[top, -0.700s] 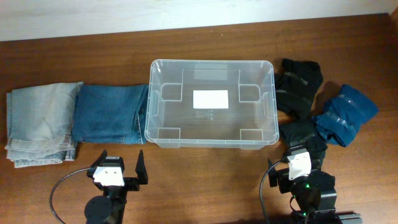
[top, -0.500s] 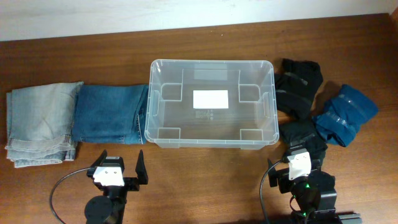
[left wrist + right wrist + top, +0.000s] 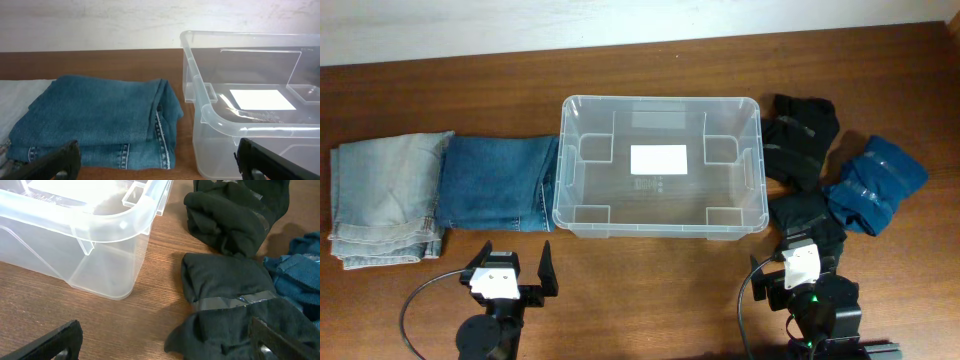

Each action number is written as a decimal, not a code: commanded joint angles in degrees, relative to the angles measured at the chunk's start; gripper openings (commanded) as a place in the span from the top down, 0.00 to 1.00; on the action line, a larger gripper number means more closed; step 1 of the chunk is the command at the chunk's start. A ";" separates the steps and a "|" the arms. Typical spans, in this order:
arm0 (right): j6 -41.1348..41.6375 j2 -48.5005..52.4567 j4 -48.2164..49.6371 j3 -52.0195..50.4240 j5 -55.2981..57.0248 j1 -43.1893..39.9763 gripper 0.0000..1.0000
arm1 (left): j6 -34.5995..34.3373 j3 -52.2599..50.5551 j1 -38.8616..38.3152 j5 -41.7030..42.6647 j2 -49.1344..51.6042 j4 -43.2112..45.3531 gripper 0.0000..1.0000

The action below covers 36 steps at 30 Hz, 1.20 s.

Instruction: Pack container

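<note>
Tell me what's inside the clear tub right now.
Nothing is packed: the tub holds only a white label on its base. Whatever lies under that label is covered.

The container (image 3: 659, 99), a clear rectangular plastic tub with rounded corners, a rimmed edge and moulded side handles, stands upright and open-topped at the centre of the wooden table (image 3: 650, 290), with a white label (image 3: 658, 159) on its base.
</note>
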 commanded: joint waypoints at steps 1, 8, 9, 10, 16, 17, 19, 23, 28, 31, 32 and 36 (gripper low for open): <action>0.48 -0.33 0.09 -0.28 -0.17 -0.37 0.02 | -0.74 -0.52 0.35 0.61 -0.52 0.17 0.01; 0.48 -0.33 0.09 -0.28 -0.17 -0.35 0.02 | -0.74 -0.52 0.35 0.61 -0.55 0.17 0.00; 0.48 -0.33 0.09 -0.28 -0.17 -0.35 0.02 | -0.74 -0.52 0.35 0.61 -0.55 0.20 0.01; 0.48 -0.33 0.09 -0.28 -0.17 -0.35 0.02 | -0.74 -0.52 0.35 0.61 -0.55 0.17 0.01; 0.48 -0.33 0.09 -0.28 -0.17 -0.37 0.02 | -0.74 -0.52 0.35 0.59 -0.55 0.17 0.01; 0.48 -0.33 0.09 -0.28 -0.17 -0.37 0.02 | -0.74 -0.52 0.35 0.61 -0.55 0.20 0.00; 0.48 -0.33 0.09 -0.28 -0.17 -0.35 0.02 | -0.74 -0.52 0.35 0.59 -0.55 0.68 0.00; 0.48 -0.33 0.09 -0.28 -0.17 -0.37 0.02 | -0.74 -0.52 0.35 0.61 -0.55 0.39 0.01; 0.48 -0.33 0.09 -0.28 -0.17 -0.35 0.01 | -0.79 -0.04 0.35 0.61 0.24 0.39 0.01; 0.48 -0.33 0.09 -0.28 -0.17 -0.35 0.02 | -2.03 5.14 0.35 -0.07 2.38 0.04 0.01; 0.48 -0.33 0.09 -0.28 -0.17 -0.37 0.02 | -2.78 7.43 0.35 -1.73 3.76 -0.20 0.01; 0.48 -0.33 0.09 -0.28 -0.17 -0.37 0.02 | -8.28 21.31 0.37 -12.55 15.13 -9.51 0.01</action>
